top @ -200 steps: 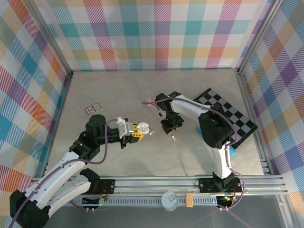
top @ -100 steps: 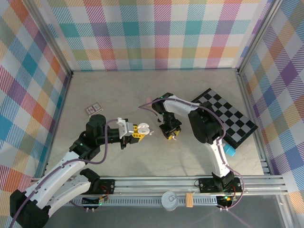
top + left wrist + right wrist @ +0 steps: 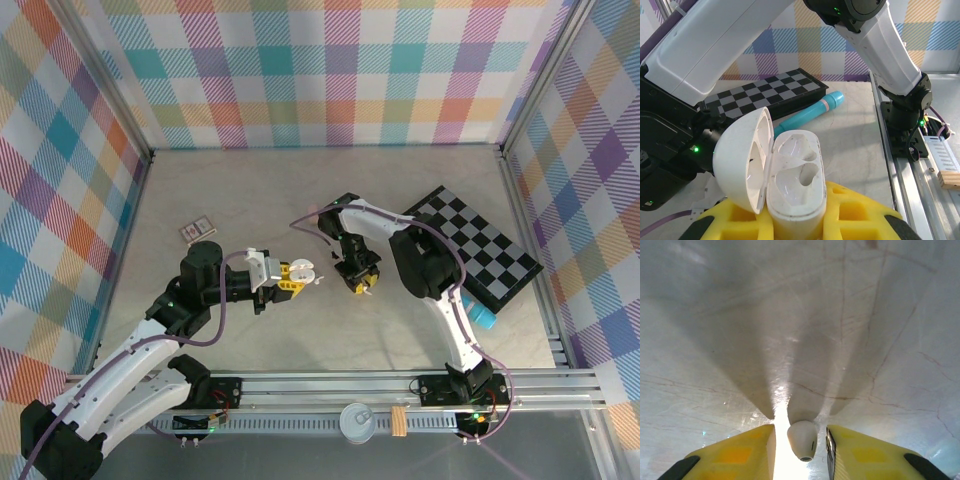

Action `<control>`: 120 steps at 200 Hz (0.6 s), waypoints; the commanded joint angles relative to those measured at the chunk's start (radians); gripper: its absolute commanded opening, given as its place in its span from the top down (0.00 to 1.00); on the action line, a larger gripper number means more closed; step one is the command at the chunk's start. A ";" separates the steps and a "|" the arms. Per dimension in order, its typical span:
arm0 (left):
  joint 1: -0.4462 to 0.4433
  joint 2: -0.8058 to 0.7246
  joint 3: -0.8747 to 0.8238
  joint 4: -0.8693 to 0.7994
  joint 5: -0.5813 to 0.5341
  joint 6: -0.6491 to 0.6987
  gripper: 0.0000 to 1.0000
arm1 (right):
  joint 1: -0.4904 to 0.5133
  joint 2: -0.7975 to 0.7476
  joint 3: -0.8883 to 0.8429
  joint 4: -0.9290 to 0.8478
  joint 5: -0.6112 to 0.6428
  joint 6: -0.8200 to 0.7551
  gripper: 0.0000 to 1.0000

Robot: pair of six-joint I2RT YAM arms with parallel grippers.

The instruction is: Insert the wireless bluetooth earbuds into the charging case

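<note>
Where the left claw (image 3: 797,220) shows in its wrist view, its yellow fingers (image 3: 860,212) are clamped on the base of the white charging case (image 3: 796,187). The case stands upright between them. Its lid (image 3: 742,160) is swung back to the claw's left, and both moulded wells face up with nothing in them. Beyond this claw's tips a teal tube (image 3: 810,112) lies on the table (image 3: 855,135), and past it is the edge of a checkered board (image 3: 765,87).

From above, the right claw (image 3: 360,283) points down at the table just beyond the left claw's tips, with a small gap between the two. In its wrist view, one white earbud (image 3: 802,437) sits on the table between its yellow fingers (image 3: 740,452). The jaws are narrow, bracketing the earbud closely. A bright sliver of table separates it from the finger on the left of that view. On the other side the margin is so thin that contact may or may not be made. Ahead of this claw's tips lies bare, veined tabletop.
</note>
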 commanded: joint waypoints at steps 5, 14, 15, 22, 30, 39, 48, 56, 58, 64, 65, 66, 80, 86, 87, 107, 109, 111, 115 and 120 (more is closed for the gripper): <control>-0.009 -0.011 -0.004 -0.008 0.022 -0.001 0.90 | 0.003 0.023 0.010 -0.038 0.001 -0.013 0.69; -0.009 -0.012 -0.002 -0.008 0.022 -0.001 0.90 | 0.002 0.025 0.008 -0.035 0.001 -0.012 0.71; -0.009 -0.012 -0.002 -0.008 0.022 -0.001 0.90 | 0.002 0.025 0.007 -0.035 0.001 -0.013 0.71; -0.009 -0.012 -0.002 -0.007 0.023 -0.002 0.90 | 0.004 0.028 0.006 -0.032 0.002 -0.010 0.72; -0.009 -0.011 -0.003 -0.007 0.024 -0.001 0.90 | 0.002 0.028 0.006 -0.026 0.003 -0.006 0.74; -0.010 -0.011 -0.002 -0.006 0.024 -0.003 0.90 | 0.003 0.026 0.006 -0.024 0.000 -0.006 0.75; -0.009 -0.012 -0.002 -0.008 0.024 -0.003 0.90 | 0.003 0.025 0.006 -0.021 0.000 -0.004 0.75; -0.009 -0.011 -0.001 -0.008 0.024 -0.003 0.90 | 0.003 0.023 0.006 -0.019 0.002 -0.003 0.76; -0.010 -0.013 -0.001 -0.008 0.023 -0.003 0.90 | 0.002 0.022 0.006 -0.019 0.002 -0.002 0.76; -0.009 -0.012 -0.001 -0.008 0.024 -0.003 0.90 | 0.002 0.019 0.006 -0.018 0.001 -0.001 0.77; -0.009 -0.012 -0.001 -0.007 0.023 -0.003 0.90 | 0.003 0.018 0.006 -0.018 0.001 -0.002 0.77; -0.009 -0.011 -0.001 -0.007 0.023 -0.003 0.90 | 0.003 0.018 0.006 -0.016 0.001 -0.001 0.77; -0.009 -0.012 -0.001 -0.006 0.023 -0.003 0.90 | 0.003 0.001 -0.001 -0.008 -0.001 -0.001 0.78; -0.009 -0.011 -0.002 -0.004 0.021 -0.003 0.90 | 0.003 -0.012 -0.005 -0.002 -0.003 -0.002 0.78; -0.009 -0.011 -0.002 -0.004 0.021 -0.003 0.90 | 0.003 -0.014 -0.006 -0.002 -0.005 -0.003 0.78; -0.009 -0.005 -0.008 0.016 0.013 -0.009 0.90 | 0.000 -0.064 -0.022 0.020 -0.020 -0.001 0.78; -0.009 -0.003 -0.010 0.020 0.013 -0.011 0.90 | 0.000 -0.067 -0.023 0.021 -0.021 -0.001 0.78; -0.009 -0.002 -0.011 0.023 0.012 -0.013 0.90 | 0.000 -0.075 -0.025 0.024 -0.022 -0.002 0.78; -0.009 0.001 -0.013 0.030 0.009 -0.015 0.90 | -0.001 -0.088 -0.028 0.029 -0.026 -0.001 0.78; -0.009 0.004 -0.015 0.039 0.006 -0.019 0.90 | -0.003 -0.104 -0.033 0.034 -0.032 0.000 0.78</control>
